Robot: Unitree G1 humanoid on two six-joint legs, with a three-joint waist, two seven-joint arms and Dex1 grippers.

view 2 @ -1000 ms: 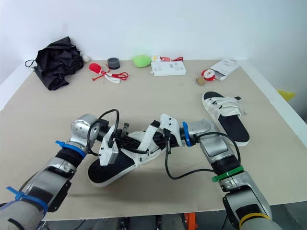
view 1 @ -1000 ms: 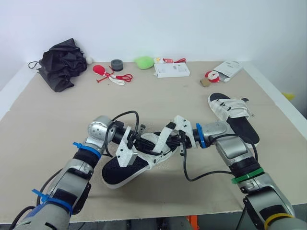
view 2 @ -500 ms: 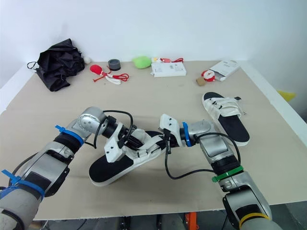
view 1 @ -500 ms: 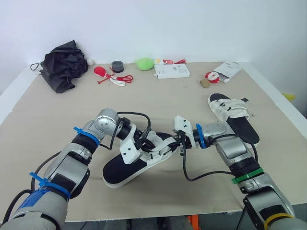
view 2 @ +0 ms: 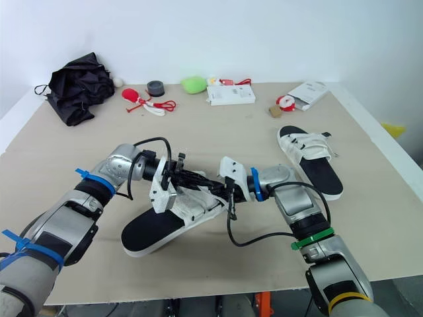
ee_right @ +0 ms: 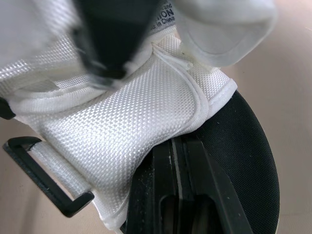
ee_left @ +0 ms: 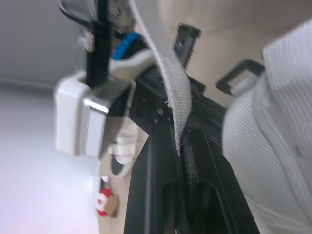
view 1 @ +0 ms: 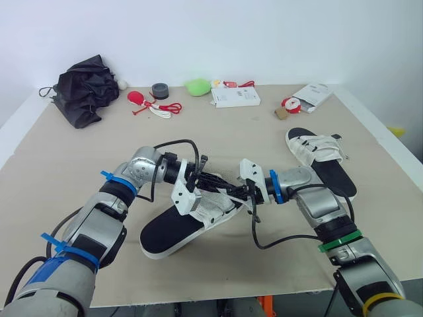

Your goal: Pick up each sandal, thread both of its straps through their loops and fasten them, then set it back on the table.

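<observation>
A black-soled sandal (view 1: 165,231) with a white mesh upper (view 1: 213,203) lies at the table's near centre, its heel on the table. My left gripper (view 1: 222,179) reaches over the upper from the left and is shut on a white strap (ee_left: 168,92). A black loop (ee_left: 242,78) hangs beside it. My right gripper (view 1: 246,193) comes in from the right and is shut on the sandal's edge, where the upper meets the sole (ee_right: 239,146). Another black loop (ee_right: 46,187) hangs off the upper. The second sandal (view 1: 320,158) lies flat at the right.
Along the far edge sit a black cloth bundle (view 1: 84,88), a red toy with cord (view 1: 149,104), a grey tape roll (view 1: 160,88), a green lump (view 1: 197,86), a white box (view 1: 236,96) and a white packet (view 1: 314,94). The table (view 1: 66,172) has bare room at the left.
My left gripper has risen and moved toward the table's far side, drawing the strap with it. The sandal has stayed in about the same place on the table.
</observation>
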